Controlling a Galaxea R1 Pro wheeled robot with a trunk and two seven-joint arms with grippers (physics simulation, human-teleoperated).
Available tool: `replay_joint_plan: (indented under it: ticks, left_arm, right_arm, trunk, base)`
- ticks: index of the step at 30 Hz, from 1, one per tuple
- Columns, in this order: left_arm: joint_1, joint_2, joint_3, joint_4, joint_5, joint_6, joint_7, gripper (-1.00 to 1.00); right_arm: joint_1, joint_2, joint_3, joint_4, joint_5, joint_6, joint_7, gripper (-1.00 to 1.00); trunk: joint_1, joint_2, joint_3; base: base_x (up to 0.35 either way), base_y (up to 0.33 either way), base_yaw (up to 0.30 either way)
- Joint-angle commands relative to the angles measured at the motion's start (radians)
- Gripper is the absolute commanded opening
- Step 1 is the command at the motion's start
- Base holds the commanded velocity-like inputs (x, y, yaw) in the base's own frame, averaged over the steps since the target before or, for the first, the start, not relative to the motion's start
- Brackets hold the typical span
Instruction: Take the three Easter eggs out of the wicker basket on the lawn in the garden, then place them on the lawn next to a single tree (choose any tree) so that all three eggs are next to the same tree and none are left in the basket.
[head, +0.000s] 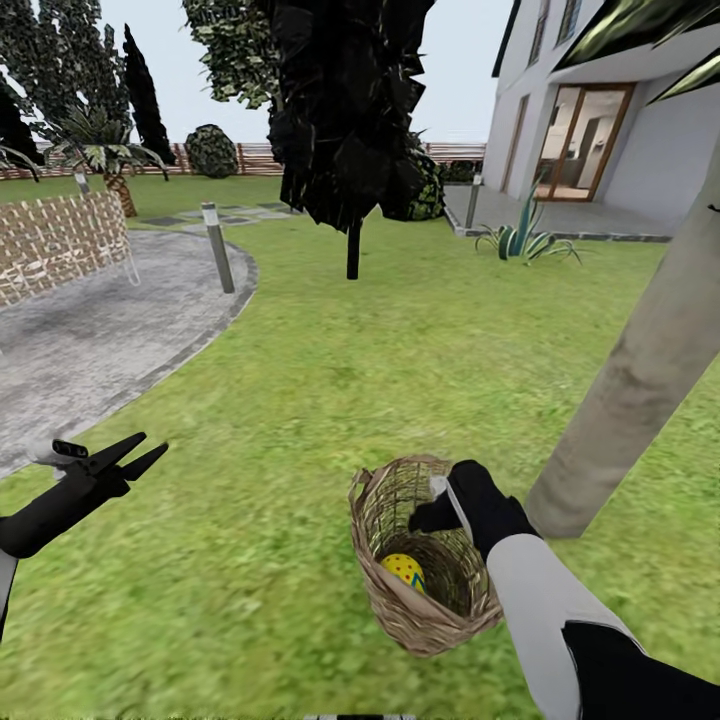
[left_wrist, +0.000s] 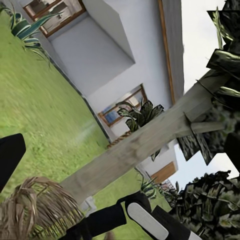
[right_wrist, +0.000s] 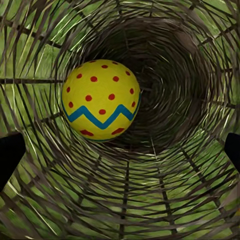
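- While the right gripper (head: 440, 515) reaches into the mouth of the wicker basket (head: 385, 505), its dark fingertips (right_wrist: 10, 155) stand spread wide w/ nothing between them; basket sits tilted on the lawn (head: 330, 380), just beside the smooth pale tree (head: 640, 380) trunk
- Open tan weave, round, tapering; one yellow Easter egg (right_wrist: 101, 106) inside, blue zigzag band, red dots
- Left gripper (head: 140, 452) over grass, jaws parted, empty; well apart from basket

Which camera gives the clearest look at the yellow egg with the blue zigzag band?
The right wrist view: the yellow egg lies unobstructed, close, inside the wicker basket. The head view shows it small, partly behind the rim.
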Motion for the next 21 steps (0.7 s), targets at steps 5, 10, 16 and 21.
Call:
replay_joint_plan:
  ticks: [5, 10, 16, 21]
  left_arm:
    - [-0.001, 0.000, -0.001, 0.001, 0.003, 0.008, -0.001, 1.00]
    - [-0.001, 0.000, -0.001, 0.001, 0.003, 0.009, -0.001, 1.00]
    - [-0.001, 0.001, -0.001, 0.001, 0.003, 0.009, -0.001, 1.00]
    - [-0.001, 0.001, -0.001, 0.001, 0.002, 0.009, -0.001, 1.00]
  right_arm:
    - [-0.001, 0.001, -0.004, -0.007, 0.015, -0.002, 0.003, 1.00]
    - [-0.004, 0.000, -0.004, -0.007, 0.015, -0.004, 0.003, 1.00]
    - [-0.007, 0.000, -0.004, -0.015, 0.014, -0.014, 0.003, 1.00]
    - [-0.009, 0.000, -0.004, -0.014, 0.015, -0.049, 0.004, 1.00]
  trunk:
    - [0.002, -0.002, -0.020]
    - [0.004, -0.003, -0.040]
    - [0.007, -0.004, -0.063]
    - [0.009, -0.005, -0.082]
  base:
    - [0.000, 0.000, 0.000]
    - [0.000, 0.000, 0.000]
    - [0.000, 0.000, 0.000]
    - [0.000, 0.000, 0.000]
